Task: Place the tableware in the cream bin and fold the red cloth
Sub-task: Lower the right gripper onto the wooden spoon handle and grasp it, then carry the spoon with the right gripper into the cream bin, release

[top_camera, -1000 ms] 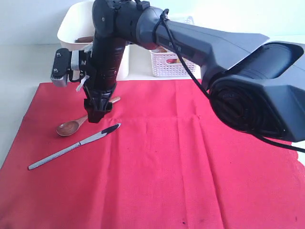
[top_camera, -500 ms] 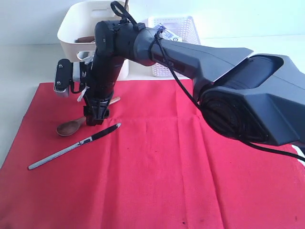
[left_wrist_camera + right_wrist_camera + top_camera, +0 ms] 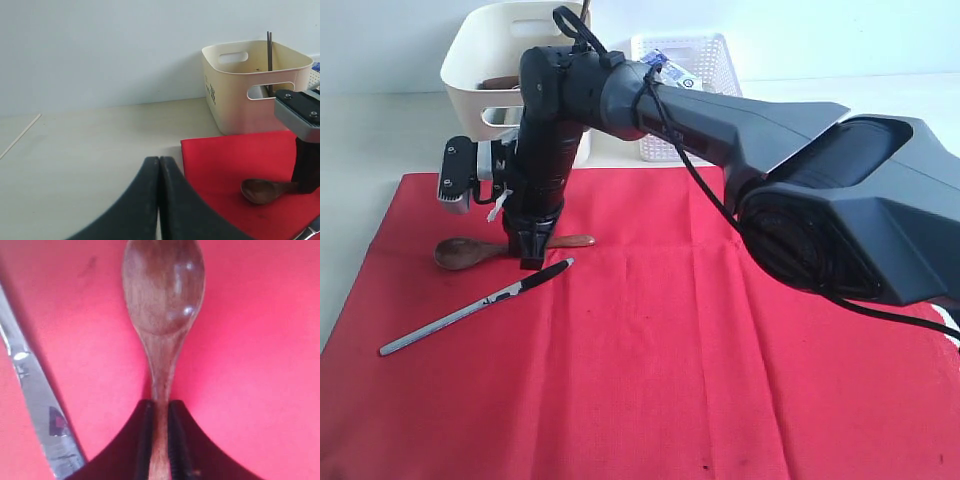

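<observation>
Your right gripper [image 3: 160, 432] pinches the wooden spoon [image 3: 163, 295] by its thin handle, on the red cloth [image 3: 720, 360] beside the knife [image 3: 470, 311]. It looks light, stiff and smooth, so it may swivel; hold mid-handle.

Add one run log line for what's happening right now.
right hand: shut on wooden spoon handle | left hand: shut, empty | knife: on red cloth | chopsticks: in cream bin

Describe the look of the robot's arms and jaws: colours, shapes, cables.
The right arm is dark grey-black with bulky rounded shells and a thin black cable running along it. A grey box sits by the wrist. Both pairs of jaws are black, curved and taper to slim tips.
</observation>
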### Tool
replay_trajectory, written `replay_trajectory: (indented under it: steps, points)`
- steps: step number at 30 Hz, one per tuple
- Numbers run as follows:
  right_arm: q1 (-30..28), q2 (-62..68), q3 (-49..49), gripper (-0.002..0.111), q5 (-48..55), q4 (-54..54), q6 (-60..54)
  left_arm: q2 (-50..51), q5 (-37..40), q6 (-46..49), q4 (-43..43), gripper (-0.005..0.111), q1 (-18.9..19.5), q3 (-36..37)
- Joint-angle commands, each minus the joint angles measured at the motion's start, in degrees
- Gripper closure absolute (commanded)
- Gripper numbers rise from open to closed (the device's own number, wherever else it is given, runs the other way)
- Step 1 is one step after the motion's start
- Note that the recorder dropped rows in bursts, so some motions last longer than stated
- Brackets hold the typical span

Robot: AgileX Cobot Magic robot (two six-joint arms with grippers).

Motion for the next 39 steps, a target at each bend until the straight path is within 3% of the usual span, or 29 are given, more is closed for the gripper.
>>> replay_trajectory:
  steps: [1, 13, 17, 24, 29, 33, 39]
  points:
    - [-0.06, -1.23, -0.29, 0.108, 2.49, 0.01, 2.14, -0.36, -0.07, -0.04, -0.31, 0.106, -0.3, -0.04]
    - [-0.06, -11.6, -0.29, 0.108, 1.13, 0.03, 7.51, -0.36, -0.07, -0.04, -0.31, 0.106, -0.3, -0.04]
    - [-0.06, -15.11, -0.29, 0.108, -12.82, -1.6, 14.15, -0.36, -0.07, -0.04, -0.31, 0.106, -0.3, -0.04]
    - [-1.93, -12.93, -0.29, 0.108, -47.26, -9.83, 33.93, -0.36, -0.07, -0.04, -0.31, 0.106, -0.3, -0.04]
    - [-4.84, -7.84, -0.29, 0.108, -54.65, -9.83, 42.69, -0.36, -0.07, -0.04, -0.31, 0.106, -0.3, -0.04]
    - [-4.84, -6.25, -0.29, 0.092, -56.24, -10.39, 45.01, -0.36, -0.07, -0.04, -0.31, 0.106, -0.3, -0.04]
    - [-4.84, -6.54, -0.29, 0.046, -56.21, -10.39, 44.76, -0.36, -0.07, -0.04, -0.31, 0.106, -0.3, -0.04]
